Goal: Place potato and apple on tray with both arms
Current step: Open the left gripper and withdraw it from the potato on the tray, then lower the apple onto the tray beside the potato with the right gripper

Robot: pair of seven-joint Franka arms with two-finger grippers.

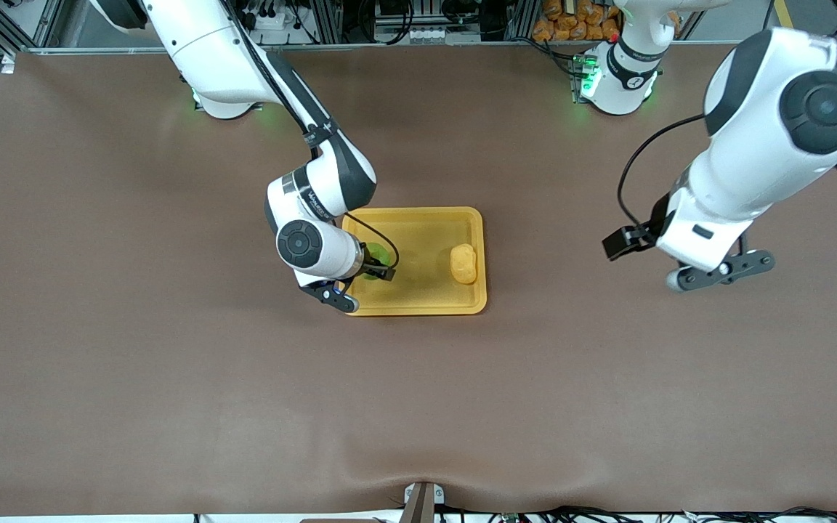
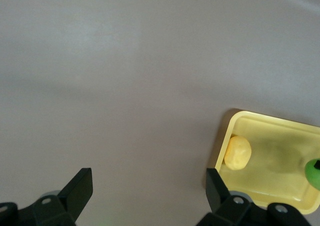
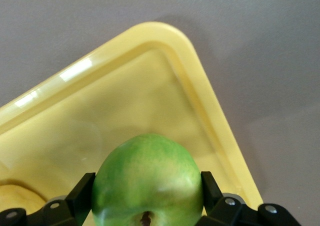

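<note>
The yellow-orange tray [image 1: 426,236] lies mid-table. The potato [image 1: 463,263] rests in it at the end toward the left arm. My right gripper [image 1: 376,270] is shut on the green apple [image 1: 378,256] over the tray's end toward the right arm. In the right wrist view the apple [image 3: 147,178] fills the right gripper [image 3: 146,186], a finger on each side, stem dimple toward the camera, with the tray [image 3: 165,85] beneath and the potato [image 3: 15,198] at the edge. My left gripper [image 1: 724,270] moves open and empty [image 2: 149,191] over bare table toward the left arm's end; its view shows tray [image 2: 280,136], potato [image 2: 237,152] and apple [image 2: 313,172].
The brown table cover [image 1: 418,407] surrounds the tray. The two arm bases [image 1: 618,80] stand along the table's edge farthest from the front camera.
</note>
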